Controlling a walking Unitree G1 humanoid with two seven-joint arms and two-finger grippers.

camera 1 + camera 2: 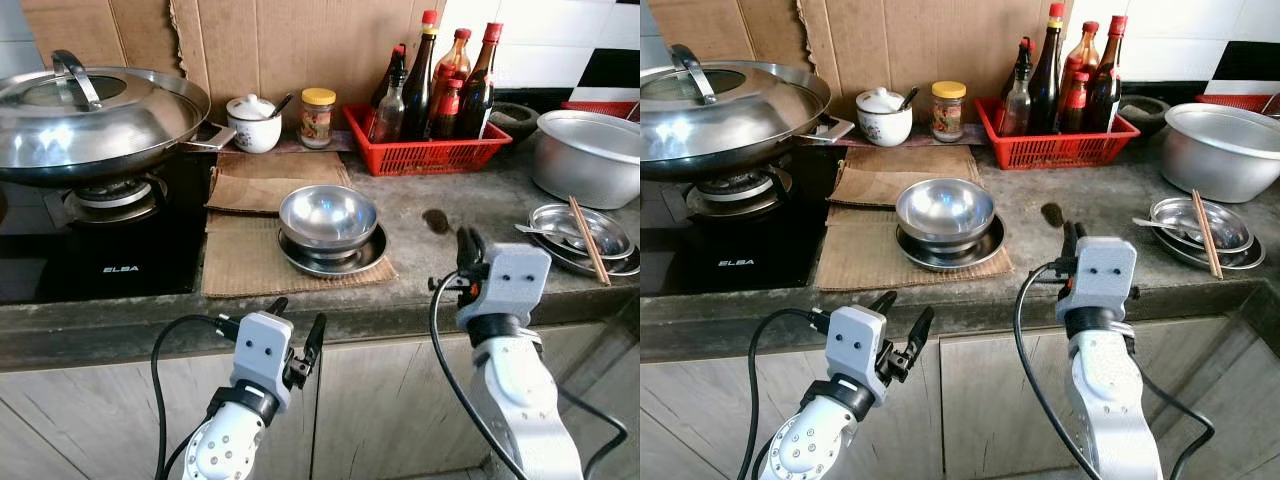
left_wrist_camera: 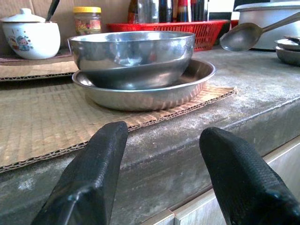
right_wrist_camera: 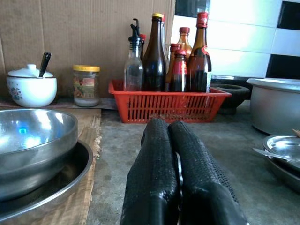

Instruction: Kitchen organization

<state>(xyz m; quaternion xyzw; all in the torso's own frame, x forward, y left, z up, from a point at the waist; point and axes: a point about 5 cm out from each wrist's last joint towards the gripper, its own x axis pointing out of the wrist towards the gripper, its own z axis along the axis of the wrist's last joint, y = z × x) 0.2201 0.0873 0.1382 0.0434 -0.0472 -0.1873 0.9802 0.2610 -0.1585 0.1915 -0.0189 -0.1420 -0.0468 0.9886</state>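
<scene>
A steel bowl [image 1: 327, 215] sits in a shallow steel plate [image 1: 335, 255] on a sheet of cardboard [image 1: 245, 262] at the middle of the counter. My left gripper [image 1: 297, 335] is open just before the counter's front edge, pointing at the bowl [image 2: 131, 58]. My right gripper [image 1: 466, 252] is shut on a spoon, over the counter's front edge right of the bowl. At the right lies a stack of steel plates [image 1: 585, 237] with chopsticks [image 1: 587, 240] and a spoon [image 1: 535, 230].
A lidded wok [image 1: 90, 115] sits on the gas stove [image 1: 95, 235] at left. Along the back stand a white sugar pot [image 1: 253, 122], a yellow-lidded jar [image 1: 318, 117] and a red basket [image 1: 425, 152] of sauce bottles. A large steel pot [image 1: 590, 155] is at far right.
</scene>
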